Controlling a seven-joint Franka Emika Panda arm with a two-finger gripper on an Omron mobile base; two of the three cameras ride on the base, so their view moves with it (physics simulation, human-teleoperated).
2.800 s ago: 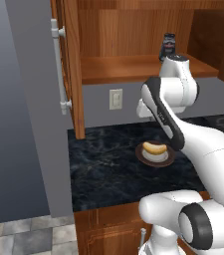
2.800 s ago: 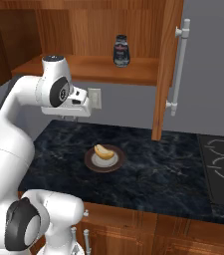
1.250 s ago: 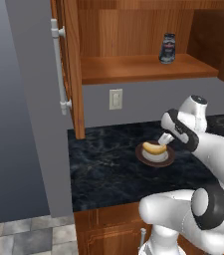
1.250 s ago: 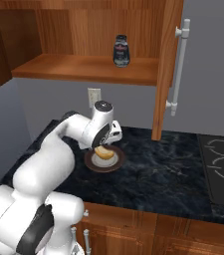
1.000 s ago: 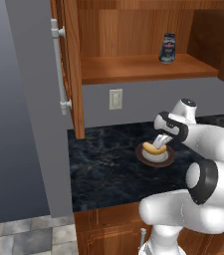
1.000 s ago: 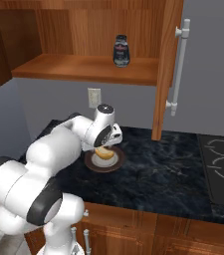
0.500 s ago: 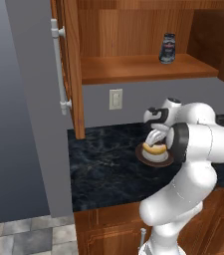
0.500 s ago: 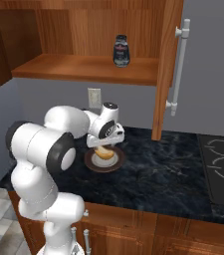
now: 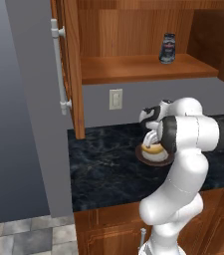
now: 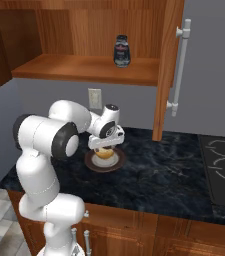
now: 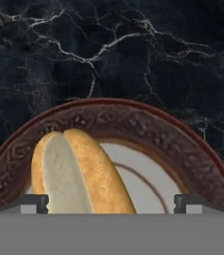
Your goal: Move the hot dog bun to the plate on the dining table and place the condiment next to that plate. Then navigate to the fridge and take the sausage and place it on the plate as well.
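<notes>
Over the dark brown dish (image 11: 148, 130) | my gripper (image 11: 111, 203) spread wide, nothing pinched | hot dog bun (image 11: 76, 172) lies at its 10 o'clock, off-centre | risk: one fingertip (image 11: 31, 201) clips the bun, rolling it away.

White arm is folded low over black marbled table (image 9: 103, 164). Claw (image 9: 151, 142) is lowered onto hot dog bun (image 9: 152, 148), which lies on small dark brown dish (image 9: 153, 157). Finger spread is wide. Condiment (image 9: 168, 49) is stood upright on wooden shelf (image 9: 128, 68) above. Open cabinet door (image 9: 66, 64) is seen left.
</notes>
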